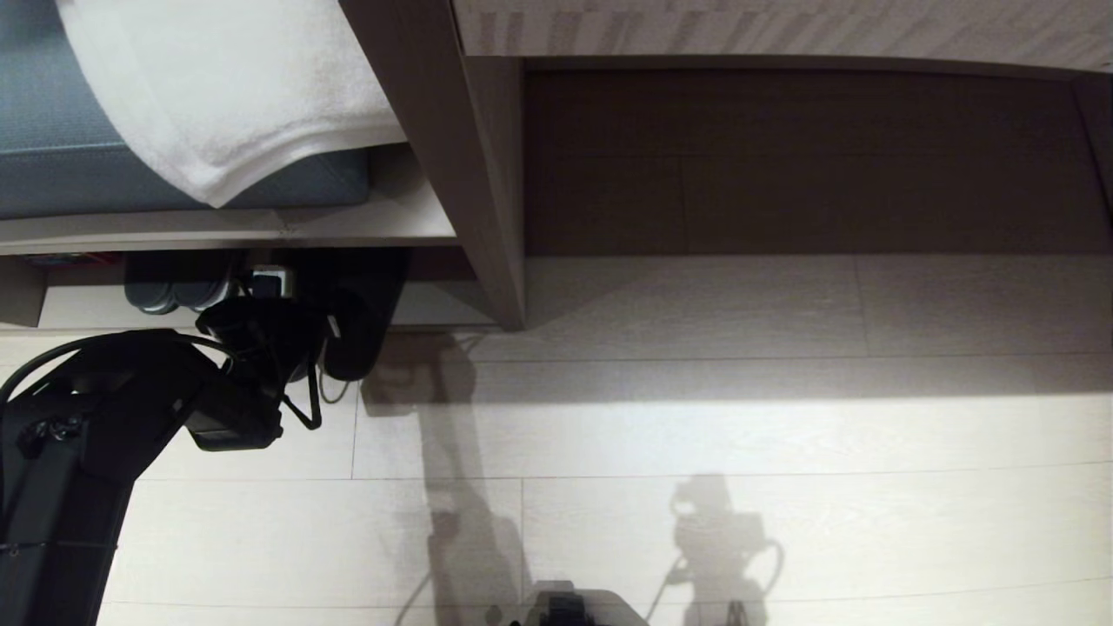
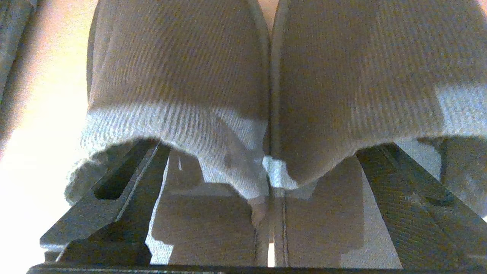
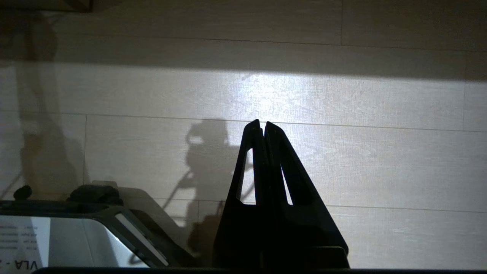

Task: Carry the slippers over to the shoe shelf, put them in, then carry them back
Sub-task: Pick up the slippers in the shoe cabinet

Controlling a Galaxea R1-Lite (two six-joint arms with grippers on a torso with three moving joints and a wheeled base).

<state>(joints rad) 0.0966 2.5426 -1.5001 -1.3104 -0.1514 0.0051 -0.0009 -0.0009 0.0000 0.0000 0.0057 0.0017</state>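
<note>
The two black slippers (image 1: 365, 313) lie side by side in the shoe shelf (image 1: 430, 304), toes inward, heels sticking out over the floor. Up close, the left slipper (image 2: 179, 76) and the right slipper (image 2: 361, 76) touch along their inner edges. My left gripper (image 2: 266, 152) is open wide at their heel ends. One finger (image 2: 114, 190) reaches under the left upper and the other finger (image 2: 411, 198) under the right; both tips are hidden by fabric. In the head view the left wrist (image 1: 261, 335) covers the gripper. My right gripper (image 3: 262, 123) hangs shut and empty over the floor.
Another dark pair with grey sole rims (image 1: 169, 291) sits further left in the same shelf. Above it is a bench with a blue-grey cushion (image 1: 52, 148) and a white towel (image 1: 235, 96). A desk side panel (image 1: 487, 217) and dark recess (image 1: 800, 165) stand to the right.
</note>
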